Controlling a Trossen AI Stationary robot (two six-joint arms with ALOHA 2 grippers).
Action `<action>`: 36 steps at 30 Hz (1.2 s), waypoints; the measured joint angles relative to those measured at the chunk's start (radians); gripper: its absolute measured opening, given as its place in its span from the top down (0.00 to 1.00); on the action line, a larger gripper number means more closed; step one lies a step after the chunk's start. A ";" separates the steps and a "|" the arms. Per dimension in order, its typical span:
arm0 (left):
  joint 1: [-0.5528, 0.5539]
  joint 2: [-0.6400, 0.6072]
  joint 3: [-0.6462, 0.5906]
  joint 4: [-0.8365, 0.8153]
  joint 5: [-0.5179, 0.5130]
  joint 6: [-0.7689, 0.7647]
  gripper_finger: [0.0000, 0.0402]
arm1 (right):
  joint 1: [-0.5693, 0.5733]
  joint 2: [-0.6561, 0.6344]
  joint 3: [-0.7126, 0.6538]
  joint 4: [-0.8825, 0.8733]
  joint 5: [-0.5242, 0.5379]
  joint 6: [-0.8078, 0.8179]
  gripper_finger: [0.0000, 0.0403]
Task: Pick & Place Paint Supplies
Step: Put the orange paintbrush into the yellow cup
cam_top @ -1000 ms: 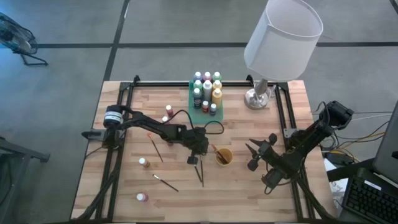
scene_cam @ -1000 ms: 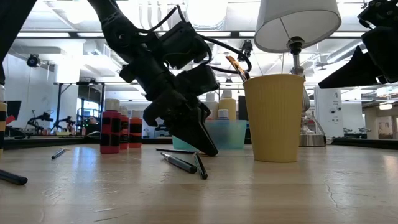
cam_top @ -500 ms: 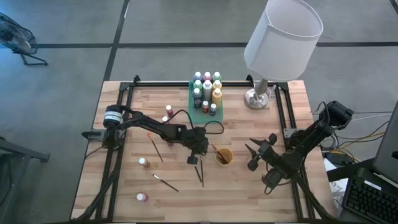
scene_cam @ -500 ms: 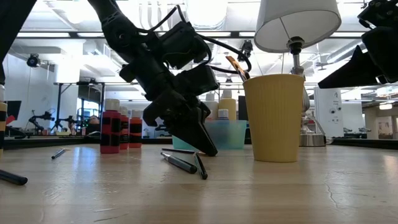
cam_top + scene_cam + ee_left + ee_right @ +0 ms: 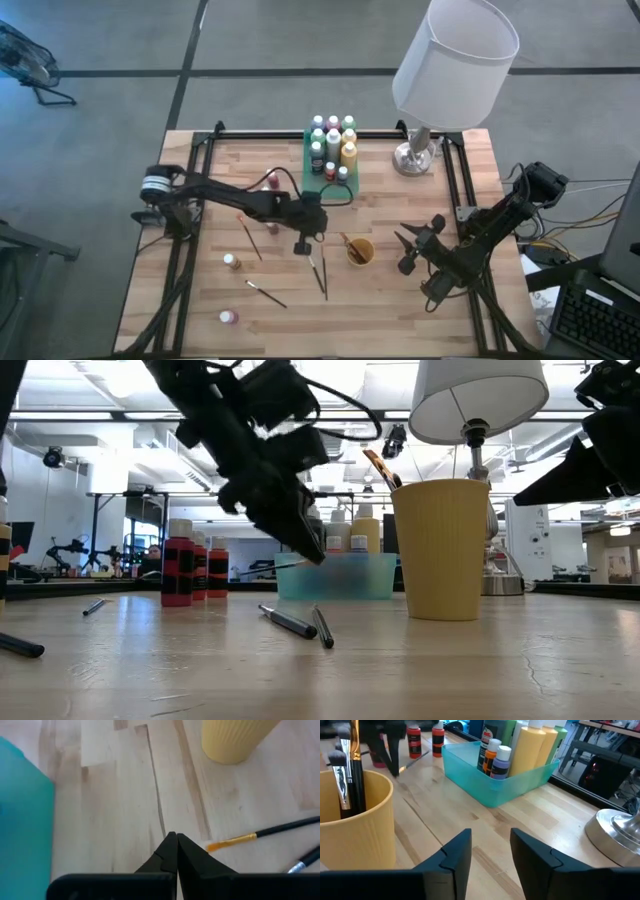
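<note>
The two paintbrushes (image 5: pixel 320 272) I am after lie side by side on the table (image 5: pixel 400 310), just below and a little in front of my left pincer (image 5: pixel 300 247), not touching it. From my left wrist I see one of them, the brush with the gold ferrule (image 5: pixel 260 834), beside my fingertips and clear of them. My left pincer is shut tight on a thin paintbrush and hangs above the wood. The yellow cup (image 5: pixel 360 251), already holding brushes, stands near it on the side toward my right arm; the green tray (image 5: pixel 309 170) of paint bottles (image 5: pixel 333 140) sits just behind. More bottles and brushes lie scattered farther off on my left side. My right pincer (image 5: pixel 405 250) waits beyond the cup with its jaws apart, empty.

A second ago my left pincer was down at the brushes; now it is lifted and drawn back toward the tray, and both brushes are where they were. I judge the grab missed.

The risk now: coming down shut, I would shove or roll the thin handles, or knock the cup.
</note>
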 joint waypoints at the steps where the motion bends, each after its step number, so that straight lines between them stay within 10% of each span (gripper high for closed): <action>1: 0.000 -0.012 0.000 0.005 0.000 0.001 1.00 | 0.000 0.000 0.000 0.000 0.000 0.000 0.68; 26: -0.007 -0.351 0.003 0.142 0.000 -0.189 1.00 | 0.000 0.000 -0.002 0.031 0.019 -0.034 0.86; 36: -0.026 -0.363 0.004 0.334 0.204 -0.235 1.00 | -0.003 0.000 0.001 0.239 0.227 -0.195 0.77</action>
